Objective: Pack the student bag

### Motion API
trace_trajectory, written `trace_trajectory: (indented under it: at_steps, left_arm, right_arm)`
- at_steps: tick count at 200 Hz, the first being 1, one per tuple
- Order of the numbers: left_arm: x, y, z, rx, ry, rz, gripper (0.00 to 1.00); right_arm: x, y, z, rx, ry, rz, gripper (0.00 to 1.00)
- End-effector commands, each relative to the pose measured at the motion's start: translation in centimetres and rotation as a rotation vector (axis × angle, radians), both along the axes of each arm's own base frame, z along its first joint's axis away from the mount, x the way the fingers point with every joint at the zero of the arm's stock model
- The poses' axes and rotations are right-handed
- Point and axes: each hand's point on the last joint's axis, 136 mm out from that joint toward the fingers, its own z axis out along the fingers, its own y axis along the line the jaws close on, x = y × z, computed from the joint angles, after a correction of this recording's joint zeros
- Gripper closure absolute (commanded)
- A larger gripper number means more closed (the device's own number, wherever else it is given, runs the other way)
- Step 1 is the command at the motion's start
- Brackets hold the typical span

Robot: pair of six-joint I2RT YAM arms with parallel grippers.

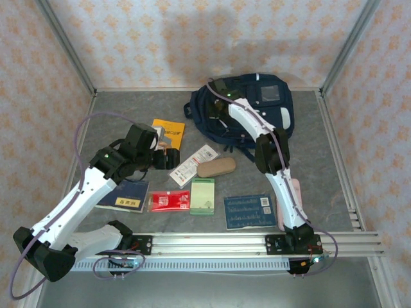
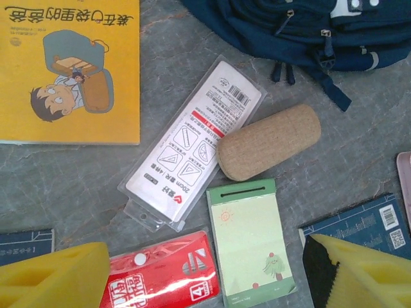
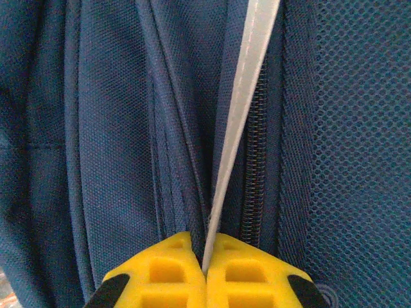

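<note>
Right end effector [image 3: 205, 249] clamps the bag's [image 3: 96, 128] pale stripe [image 3: 247, 77] by its zip [image 3: 253, 160]; left end effector [image 2: 205, 256] gapes; we judge it limp; grip seams.

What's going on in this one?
The right gripper is shut on a pale stripe of the bag, next to a zipper. The left gripper hangs open above loose items on the table: a ruler pack, a cork case, a notepad, a red pack and a yellow book. All of these lie outside the bag.
</note>
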Motion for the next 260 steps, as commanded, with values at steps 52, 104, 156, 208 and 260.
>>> trace_trajectory:
  at_steps: [52, 104, 156, 208, 260]
  left_arm:
    - [-0.6, 0.1, 3.7, -0.011, -0.087, -0.042, 0.24]
    - [-1.0, -2.6, 3.6, -0.026, -0.081, -0.121, 0.28]
    - [-0.1, -5.9, 3.9, 0.054, -0.187, -0.165, 0.34]
    - [-0.6, -7.7, 3.7, 0.182, -0.221, -0.232, 0.33]
    - [-0.3, -8.9, 3.0, 0.137, -0.24, -0.249, 0.3]
  right_arm:
    - [-2.5, -7.7, 14.1, 0.19, -0.046, -0.243, 1.0]
    - [-5.7, -8.7, 18.9, 0.287, -0.028, -0.314, 1.0]
    - [-9.0, -6.8, 18.0, 0.372, 0.099, -0.304, 1.0]
    - [-11.9, -6.0, 15.8, 0.328, 0.174, -0.221, 1.0]
    - [-13.1, -4.4, 16.8, 0.439, 0.184, -0.205, 1.0]
